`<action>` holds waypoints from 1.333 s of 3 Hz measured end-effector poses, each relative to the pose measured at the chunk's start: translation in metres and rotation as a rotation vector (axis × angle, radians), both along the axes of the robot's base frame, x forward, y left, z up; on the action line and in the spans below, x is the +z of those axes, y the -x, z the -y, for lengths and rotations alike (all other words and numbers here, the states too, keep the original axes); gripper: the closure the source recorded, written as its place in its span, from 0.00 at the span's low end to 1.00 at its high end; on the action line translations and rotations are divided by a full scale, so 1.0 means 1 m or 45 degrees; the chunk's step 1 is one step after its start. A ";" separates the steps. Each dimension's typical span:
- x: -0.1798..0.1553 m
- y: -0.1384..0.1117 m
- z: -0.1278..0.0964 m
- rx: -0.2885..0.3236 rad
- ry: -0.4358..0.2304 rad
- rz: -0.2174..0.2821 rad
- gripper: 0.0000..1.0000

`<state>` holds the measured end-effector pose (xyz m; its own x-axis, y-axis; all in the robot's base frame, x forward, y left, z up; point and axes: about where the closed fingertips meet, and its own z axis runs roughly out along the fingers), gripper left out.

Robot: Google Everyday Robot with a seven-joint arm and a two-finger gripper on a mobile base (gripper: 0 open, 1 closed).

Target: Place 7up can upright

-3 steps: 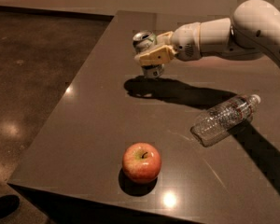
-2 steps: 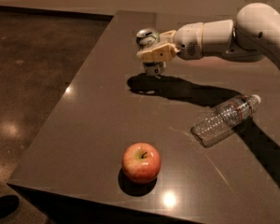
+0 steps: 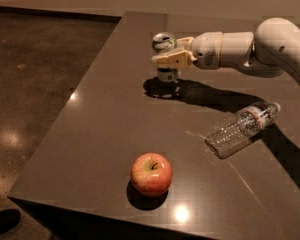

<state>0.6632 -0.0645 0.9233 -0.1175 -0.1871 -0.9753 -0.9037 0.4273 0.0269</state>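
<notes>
Gripper (image 3: 166,54) positioned over far-centre zone of table (image 3: 97,134), reaching in from right on white arm (image 3: 250,48). Jaws clamped across mid-body of 7up can (image 3: 163,41). Can upright, silver top facing up, base visible below fingers (image 3: 171,60). Dark shadow directly beneath can; contact between base and table cannot be determined. Red apple (image 3: 151,174) stands near front edge, well apart from can. Clear plastic water bottle (image 3: 242,128) lies on its side at right, cap pointing away to right.
</notes>
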 end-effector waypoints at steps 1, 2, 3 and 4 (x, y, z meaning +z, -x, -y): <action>-0.006 -0.003 0.005 -0.015 -0.073 0.001 1.00; -0.012 -0.007 0.011 -0.038 -0.146 0.014 0.74; -0.016 -0.009 0.014 -0.059 -0.162 0.019 0.50; -0.022 -0.010 0.015 -0.065 -0.163 0.013 0.27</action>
<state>0.6731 -0.0795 0.9012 -0.1137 -0.0551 -0.9920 -0.8813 0.4666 0.0751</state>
